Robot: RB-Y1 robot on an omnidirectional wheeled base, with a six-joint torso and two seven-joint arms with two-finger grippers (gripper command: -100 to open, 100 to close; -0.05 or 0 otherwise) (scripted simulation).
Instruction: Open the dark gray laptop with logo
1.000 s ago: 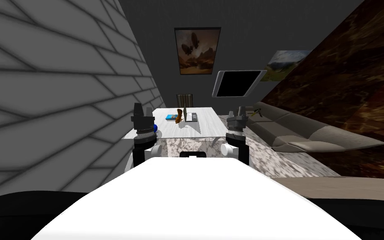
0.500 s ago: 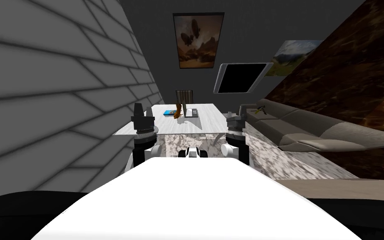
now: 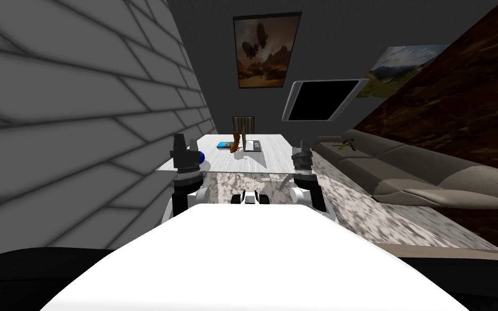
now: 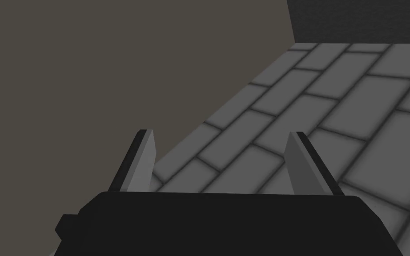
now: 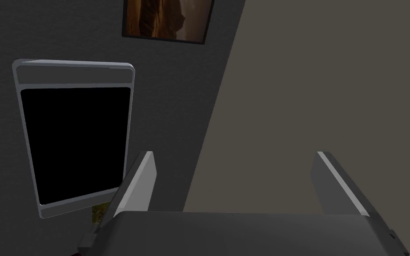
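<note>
A small dark grey laptop sits on the white table ahead of me, its lid partly raised. Beside it stand an orange-brown object and a blue book. My left gripper is held up at the table's near left corner, well short of the laptop. My right gripper is raised by the table's near right corner. In the wrist views the left gripper and the right gripper both stand open with nothing between their fingers.
A blue ball lies at the table's near left edge. A chair stands behind the table. A long sofa runs along the right, with a yellow item on it. A brick wall is close on my left.
The whole head view has shifted: I have turned and moved a little, so the table and sofa sit slightly differently in the picture. My right gripper has pulled in a bit.
</note>
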